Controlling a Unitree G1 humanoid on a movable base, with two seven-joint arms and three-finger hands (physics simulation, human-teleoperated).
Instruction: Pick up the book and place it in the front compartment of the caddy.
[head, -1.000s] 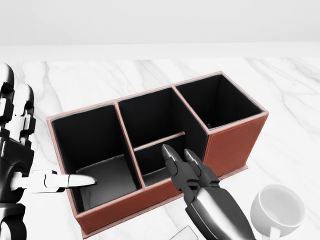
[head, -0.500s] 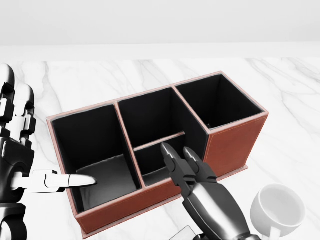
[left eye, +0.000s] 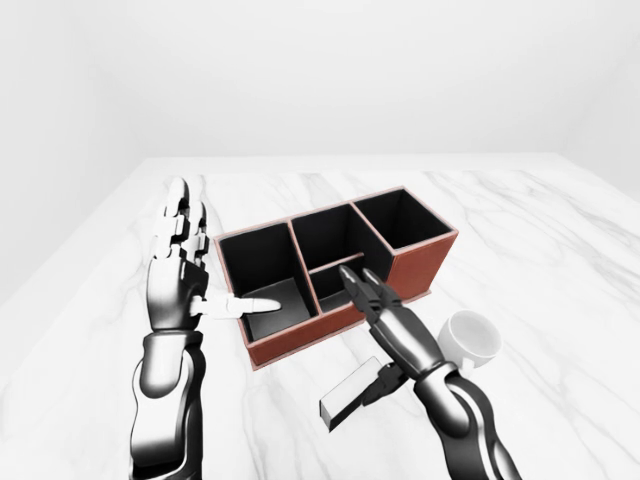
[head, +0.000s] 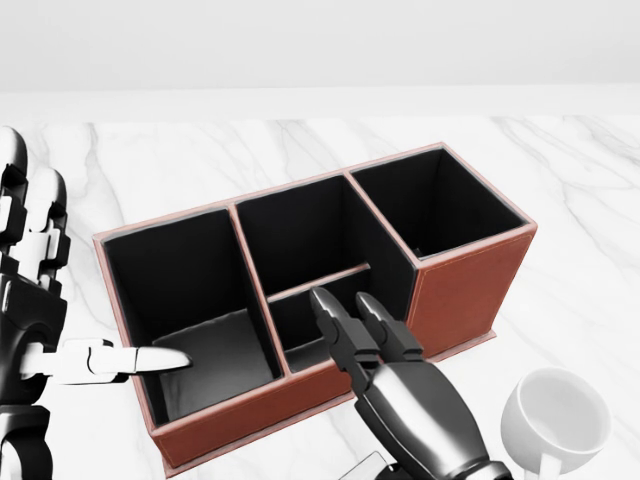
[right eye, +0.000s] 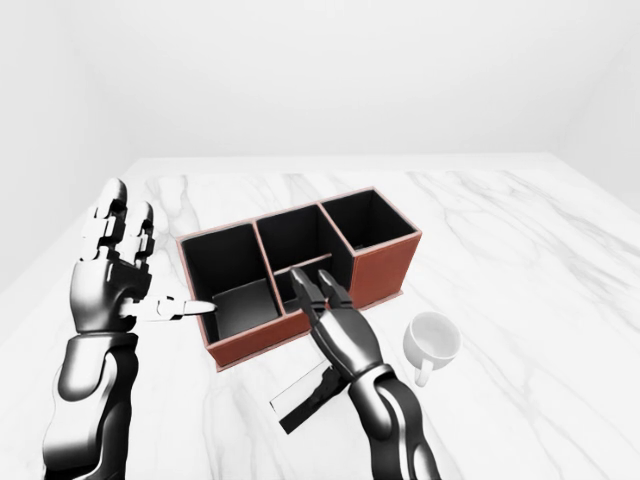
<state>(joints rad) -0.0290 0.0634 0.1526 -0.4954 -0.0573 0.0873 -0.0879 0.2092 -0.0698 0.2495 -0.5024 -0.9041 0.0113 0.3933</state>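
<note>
The red-brown caddy (left eye: 300, 338) with black insides stands on the marble table; its middle section is split in two, and it also shows in the head view (head: 470, 285). The book (left eye: 350, 397), a dark slab with a pale edge, sits tilted under my right palm with the thumb pressed on it; it shows best in the right-eye view (right eye: 300, 398). My right hand (left eye: 362, 285) has its two fingers stretched straight over the near rim of the middle section. My left hand (left eye: 205, 285) is open at the caddy's left end, fingers upright, thumb pointing over the left compartment.
A white mug (left eye: 470, 338) stands on the table right of my right arm, below the caddy's right end. The white marble table (left eye: 520, 230) runs wide on all sides, with plain pale walls beyond.
My right hand has slid a little to the left and further over the caddy's near rim, the book staying where it was. The left hand and the caddy have not moved.
</note>
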